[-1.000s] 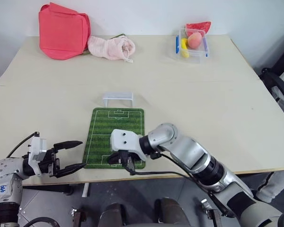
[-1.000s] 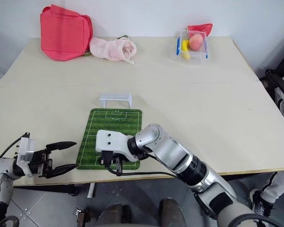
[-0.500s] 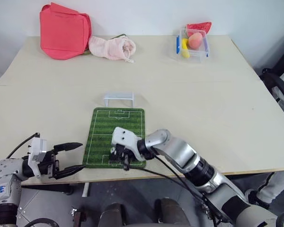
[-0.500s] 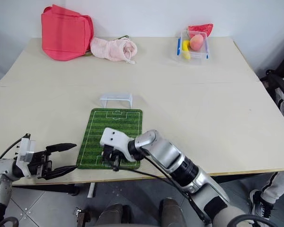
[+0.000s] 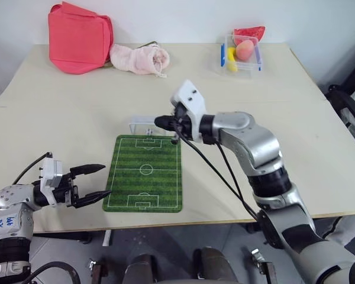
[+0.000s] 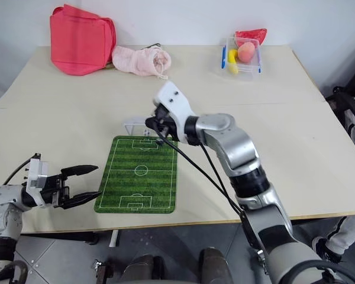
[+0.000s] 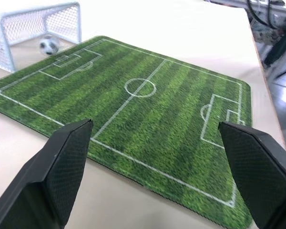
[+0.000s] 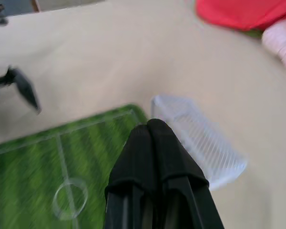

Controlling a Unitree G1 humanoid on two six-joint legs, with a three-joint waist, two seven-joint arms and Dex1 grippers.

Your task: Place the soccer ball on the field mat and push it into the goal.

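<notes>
Over on the left, the left hand [image 5: 93, 182] hangs at the near edge of the worktop [image 5: 296, 136], its two black fingers spread well apart and pointing in at the near left corner of the field mat [image 5: 145, 173], gripping nothing. From its own wrist view the fingers [image 7: 69, 152] frame the mat [image 7: 133, 124] from just outside its border, with pale worktop under them.

The mat lies flat near the front of the worktop, striped green with white pitch lines, its long side running away from the robot. At its far end stands the little white goal [image 5: 143, 123], just off the mat's edge, mouth facing the pitch. And the soccer ball [image 7: 48, 45]? The left wrist view finds it right in the goal mouth [image 7: 38, 28], between the posts, at or just past the mat's far edge, netting behind it.

Moving right, the right hand [image 5: 159, 122] is held above the far end of the mat, beside the goal, its fingers pressed together with nothing between them. Its wrist view shows the closed fingertips [image 8: 152, 138] over the mat's far corner with the goal [image 8: 200, 138] just beyond.

At the back of the worktop, a red bag [image 5: 78, 37] sits far left with a pink cloth [image 5: 139, 59] beside it, and well to the right a clear box [image 5: 241, 56] of toy fruit.
</notes>
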